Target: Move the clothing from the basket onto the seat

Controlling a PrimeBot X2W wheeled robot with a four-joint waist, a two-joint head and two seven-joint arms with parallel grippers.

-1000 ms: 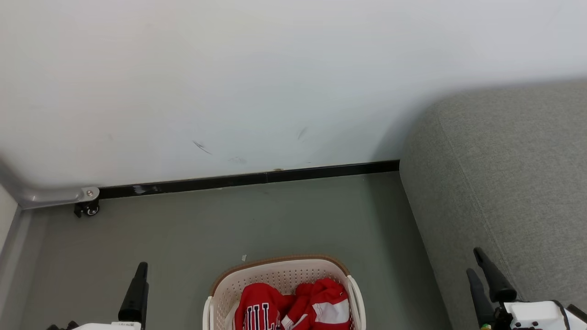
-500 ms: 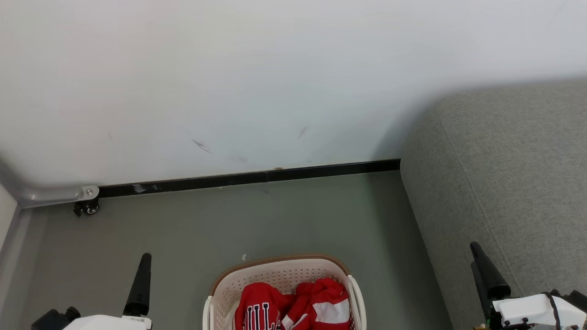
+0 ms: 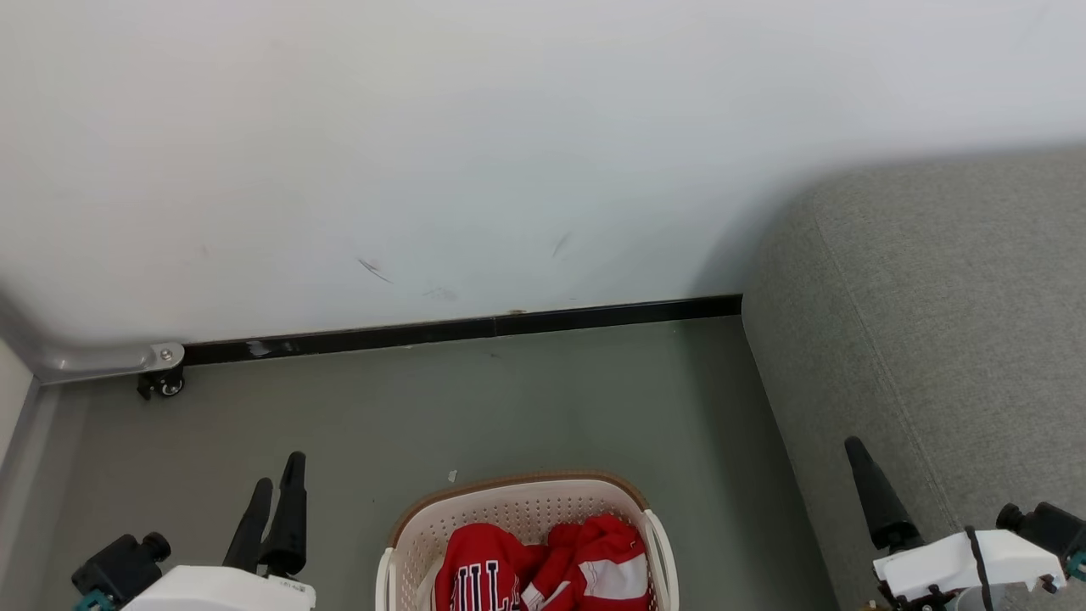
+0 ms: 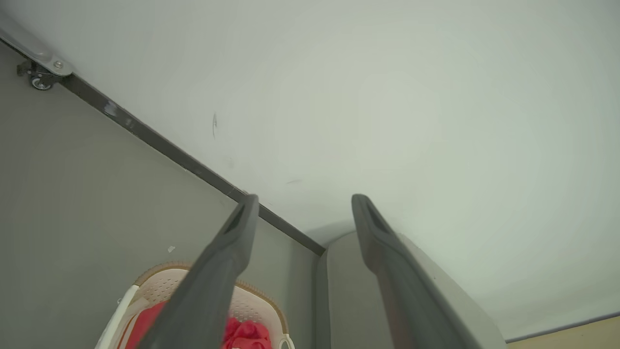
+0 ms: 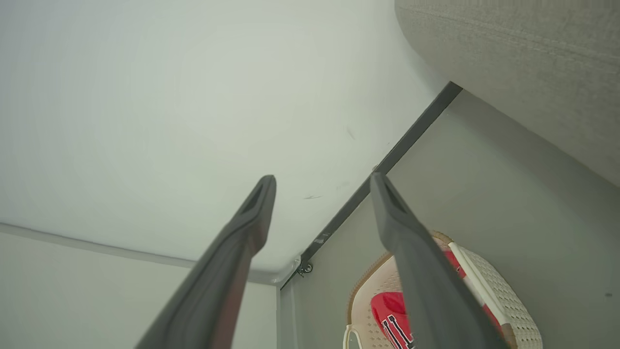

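Two red soft-fabric sports garments point(image 3: 543, 564) with white trim are lying bunched inside one cream-white perforated plastic basket point(image 3: 517, 482), which is sitting on the floor point(image 3: 509, 399) near one large grey fabric sofa point(image 3: 933, 322). The left gripper point(image 4: 305, 198) and right gripper point(image 5: 323, 178) are hovering, fingers spread, holding nothing.

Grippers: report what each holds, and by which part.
Nothing is held. The left gripper and the right gripper both stand open and empty; the clothing lies in the basket.
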